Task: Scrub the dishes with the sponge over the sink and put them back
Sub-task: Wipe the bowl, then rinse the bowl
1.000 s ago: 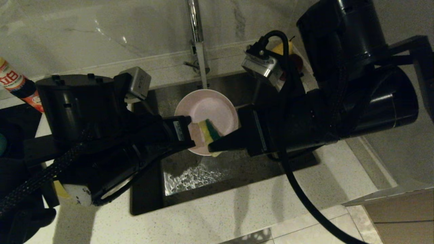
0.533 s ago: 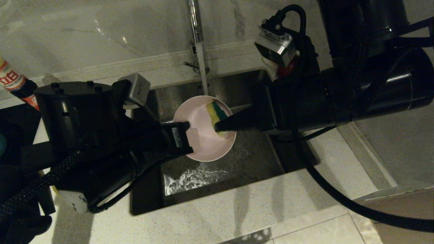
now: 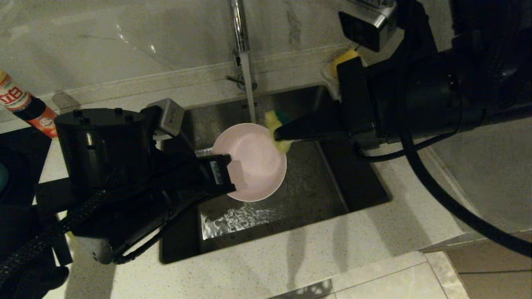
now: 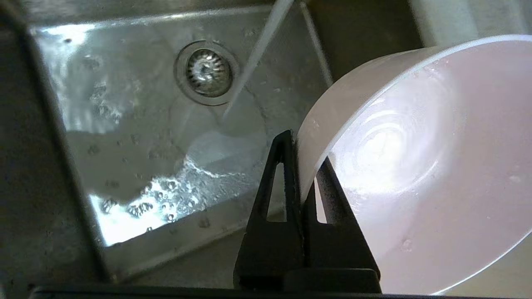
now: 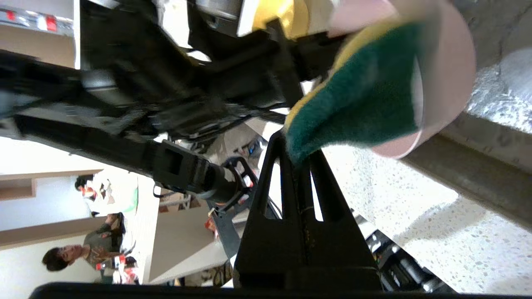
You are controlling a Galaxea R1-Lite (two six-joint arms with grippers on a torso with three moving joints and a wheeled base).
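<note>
Over the steel sink (image 3: 316, 182) my left gripper (image 3: 231, 172) is shut on the left rim of a pale pink bowl (image 3: 253, 162), one finger inside and one outside. The left wrist view shows the same grip (image 4: 305, 164) on the bowl (image 4: 415, 158), with the sink (image 4: 137, 137) below. My right gripper (image 3: 278, 133) is shut on the sponge (image 3: 277, 124), green on one face and yellow on the other, which touches the bowl's far right rim. In the right wrist view the gripper (image 5: 297, 155) pinches the sponge (image 5: 365, 104), which lies against the bowl (image 5: 449, 62).
Water runs from the chrome tap (image 3: 241, 45) past the bowl's far edge toward the drain strainer (image 4: 208, 71). A red-labelled bottle (image 3: 20, 106) stands on the counter at far left. Something yellow (image 3: 343, 60) sits behind the right arm. Speckled counter (image 3: 291, 257) borders the sink.
The right gripper has drawn the sponge from the bowl's near inside, across it, up to the far right rim. The left gripper and bowl shifted slightly; the bowl stays held.
</note>
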